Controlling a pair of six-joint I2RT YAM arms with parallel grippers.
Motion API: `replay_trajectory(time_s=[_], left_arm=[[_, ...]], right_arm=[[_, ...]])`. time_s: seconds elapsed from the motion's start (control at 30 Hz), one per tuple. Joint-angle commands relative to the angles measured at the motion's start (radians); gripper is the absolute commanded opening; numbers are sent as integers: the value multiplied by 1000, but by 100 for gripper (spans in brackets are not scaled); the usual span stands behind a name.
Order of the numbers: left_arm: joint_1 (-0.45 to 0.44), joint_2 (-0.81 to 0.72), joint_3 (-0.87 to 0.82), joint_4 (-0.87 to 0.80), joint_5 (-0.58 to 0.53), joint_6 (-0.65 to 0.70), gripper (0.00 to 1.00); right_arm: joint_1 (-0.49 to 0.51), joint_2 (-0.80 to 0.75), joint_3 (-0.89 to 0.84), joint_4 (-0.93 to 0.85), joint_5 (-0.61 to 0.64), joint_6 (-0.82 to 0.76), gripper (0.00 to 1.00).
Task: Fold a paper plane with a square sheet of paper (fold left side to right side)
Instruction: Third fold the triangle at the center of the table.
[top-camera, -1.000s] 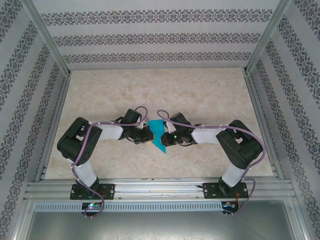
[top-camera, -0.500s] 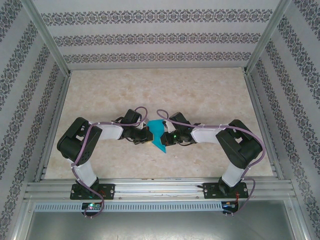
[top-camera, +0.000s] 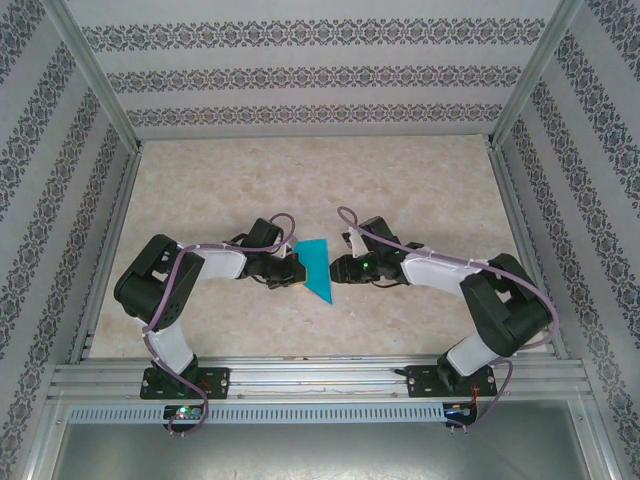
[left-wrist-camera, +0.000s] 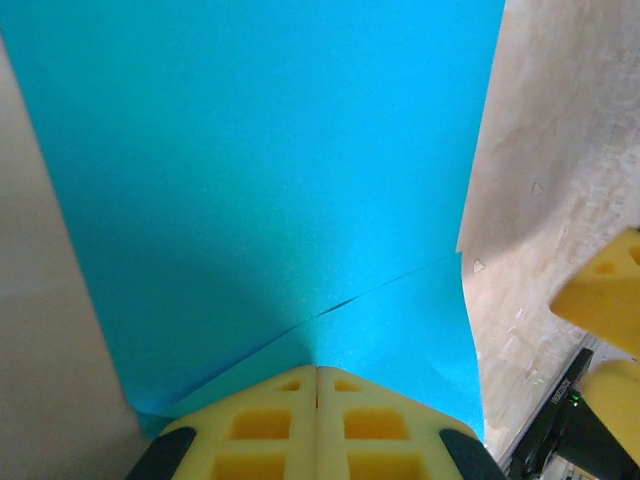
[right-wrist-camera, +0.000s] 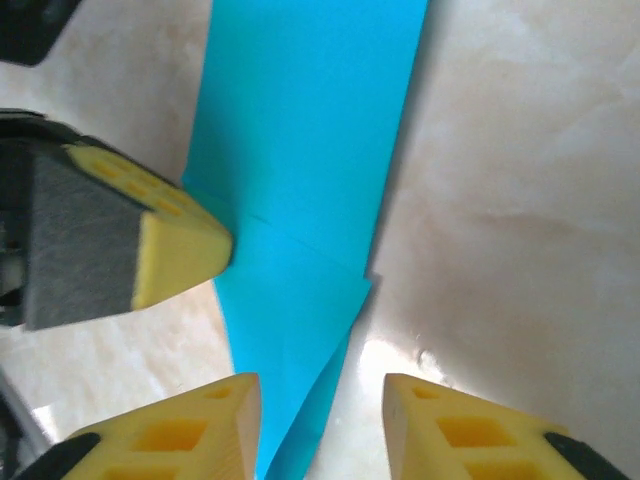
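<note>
My left claw (left-wrist-camera: 318, 374) is clenched on the edge of the paper plane (top-camera: 316, 268). The plane sits mid-table (top-camera: 420, 190), its point toward 5 o'clock in the top view. My right claw (right-wrist-camera: 322, 388), at the plane's 3 o'clock, stands partly open and grips nothing; the paper's tip lies between its fingers.

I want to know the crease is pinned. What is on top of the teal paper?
The left gripper, shut, meets the paper at its left edge; whether it pinches or only presses is hidden. The right gripper, open, straddles the pointed end. Otherwise bare.
</note>
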Motion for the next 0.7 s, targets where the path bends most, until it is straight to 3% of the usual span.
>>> replay_trajectory(time_s=[0.0, 0.13, 0.2, 0.67], left_arm=[[-10, 25, 4, -73, -36, 20, 1], [-11, 22, 3, -71, -36, 19, 1], [-9, 21, 2, -69, -37, 17, 1], [-10, 20, 4, -73, -38, 19, 1]], right_arm=[[-2, -40, -38, -22, -108, 53, 27], [17, -33, -68, 34, -199, 121, 6], [33, -22, -70, 54, -212, 136, 1], [73, 81, -38, 77, -182, 151, 0]])
